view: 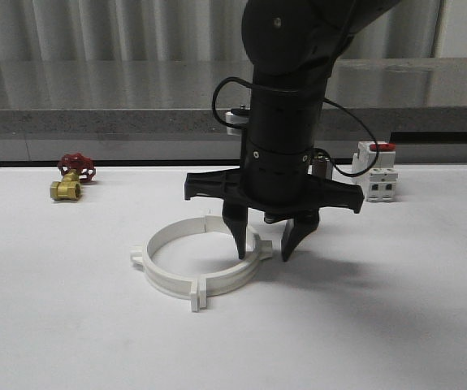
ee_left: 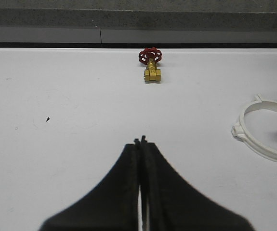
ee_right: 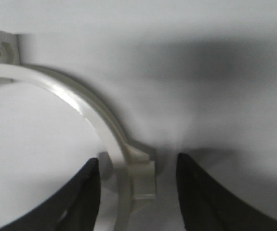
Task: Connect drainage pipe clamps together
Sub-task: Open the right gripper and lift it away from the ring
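Two drainage pipe clamps [view: 196, 264] joined, ring flat, right end effector [view: 267, 244] straddling wall

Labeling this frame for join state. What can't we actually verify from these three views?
- Front view: right gripper fingers straddle the clamp ring's right-side lug; whether they touch it is unclear.
- Right wrist view: blurred close-up, the joint tabs too soft to confirm latching.
- Left wrist view: ring cut off by the frame edge.
- Front view: breaker partly behind the arm; valve markings too small.
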Robot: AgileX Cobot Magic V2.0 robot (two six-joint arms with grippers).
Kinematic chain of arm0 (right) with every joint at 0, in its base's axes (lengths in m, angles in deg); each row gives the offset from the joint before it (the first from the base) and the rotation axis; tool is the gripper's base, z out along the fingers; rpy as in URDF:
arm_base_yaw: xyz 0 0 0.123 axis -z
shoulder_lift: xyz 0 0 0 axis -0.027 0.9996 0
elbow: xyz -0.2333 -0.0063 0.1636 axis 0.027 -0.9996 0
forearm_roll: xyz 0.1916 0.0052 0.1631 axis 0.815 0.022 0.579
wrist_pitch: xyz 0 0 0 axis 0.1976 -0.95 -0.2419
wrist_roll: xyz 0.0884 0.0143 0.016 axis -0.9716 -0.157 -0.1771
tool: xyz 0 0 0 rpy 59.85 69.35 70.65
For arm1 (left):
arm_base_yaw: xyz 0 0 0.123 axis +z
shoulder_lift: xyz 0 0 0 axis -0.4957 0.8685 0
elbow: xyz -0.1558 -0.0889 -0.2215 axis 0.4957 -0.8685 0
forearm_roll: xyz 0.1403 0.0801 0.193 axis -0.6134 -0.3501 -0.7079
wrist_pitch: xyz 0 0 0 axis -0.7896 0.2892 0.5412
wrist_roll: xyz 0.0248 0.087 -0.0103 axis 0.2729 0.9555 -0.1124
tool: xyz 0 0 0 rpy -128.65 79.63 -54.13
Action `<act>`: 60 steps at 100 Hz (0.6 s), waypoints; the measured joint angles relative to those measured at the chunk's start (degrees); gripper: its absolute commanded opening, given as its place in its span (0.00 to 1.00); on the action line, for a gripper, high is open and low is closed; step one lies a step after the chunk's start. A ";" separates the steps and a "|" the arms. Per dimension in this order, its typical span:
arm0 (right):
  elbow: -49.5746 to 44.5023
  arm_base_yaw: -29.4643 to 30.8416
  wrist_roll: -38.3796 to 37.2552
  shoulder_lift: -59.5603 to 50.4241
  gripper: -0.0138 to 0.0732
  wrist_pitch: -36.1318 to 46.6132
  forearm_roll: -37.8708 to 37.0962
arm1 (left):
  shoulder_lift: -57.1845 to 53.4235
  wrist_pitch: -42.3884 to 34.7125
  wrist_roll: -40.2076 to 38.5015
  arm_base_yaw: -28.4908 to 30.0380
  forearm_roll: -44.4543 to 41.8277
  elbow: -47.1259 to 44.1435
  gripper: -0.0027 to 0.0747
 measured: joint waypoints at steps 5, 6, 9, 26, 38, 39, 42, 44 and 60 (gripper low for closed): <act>0.00 0.00 0.00 0.00 0.63 0.04 0.01 | 0.00 0.00 0.00 0.00 0.00 0.00 0.01; 0.00 0.00 0.00 0.00 0.63 0.14 0.01 | 0.00 0.00 0.00 0.00 0.00 0.00 0.01; 0.00 0.00 0.00 0.00 0.63 0.13 0.09 | 0.00 0.00 0.00 0.00 0.00 0.00 0.01; 1.07 0.00 0.15 -0.65 0.63 -0.34 -0.13 | 0.00 0.00 0.00 0.00 0.00 0.00 0.01; 1.35 0.00 0.37 -4.31 0.63 -0.35 -3.47 | 0.00 0.00 0.00 0.00 0.00 0.00 0.01; 1.35 0.00 0.42 -4.88 0.63 -0.35 -3.74 | 0.00 0.00 0.00 0.00 0.00 0.00 0.01; 1.35 0.00 0.42 -6.11 0.63 -0.35 -4.95 | 0.00 0.00 0.00 0.00 0.00 0.00 0.01; 1.35 0.00 0.42 -7.06 0.63 -0.45 -5.91 | 0.00 0.00 0.00 0.00 0.00 0.00 0.01; 0.26 0.00 0.51 -15.48 0.63 -1.86 -13.63 | 0.00 0.00 0.00 0.23 0.00 0.00 0.01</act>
